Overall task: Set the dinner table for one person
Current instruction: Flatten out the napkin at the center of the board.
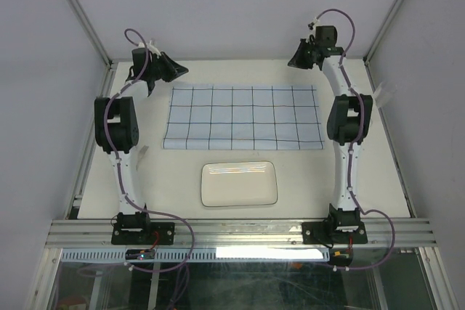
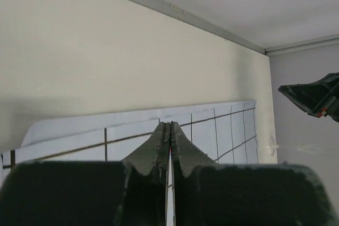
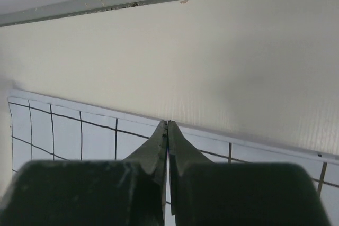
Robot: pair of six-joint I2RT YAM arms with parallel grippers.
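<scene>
Dinner table point(image 1: 163, 179): you see the cream tabletop fill the middle of the overhead frame, and everything below sits on or above it.
Left gripper point(image 1: 182, 70): it is in the upper left of the overhead frame, near the cloth's far-left corner. Your left wrist view shows this gripper point(image 2: 169, 126) with its fingers pressed together and nothing between them.
Cloth point(image 1: 243, 117): pale blue with a dark grid, it lies flat across the centre, slightly above the middle.
Plate point(image 1: 240, 184): white and rectangular with rounded corners, it is at lower centre, just below the cloth and apart from it.
Right gripper point(image 1: 294, 61): it is in the upper right, near the cloth's far-right corner. Your right wrist view shows this gripper point(image 3: 168, 126) closed tight and holding nothing, with the cloth's edge behind its tips.
</scene>
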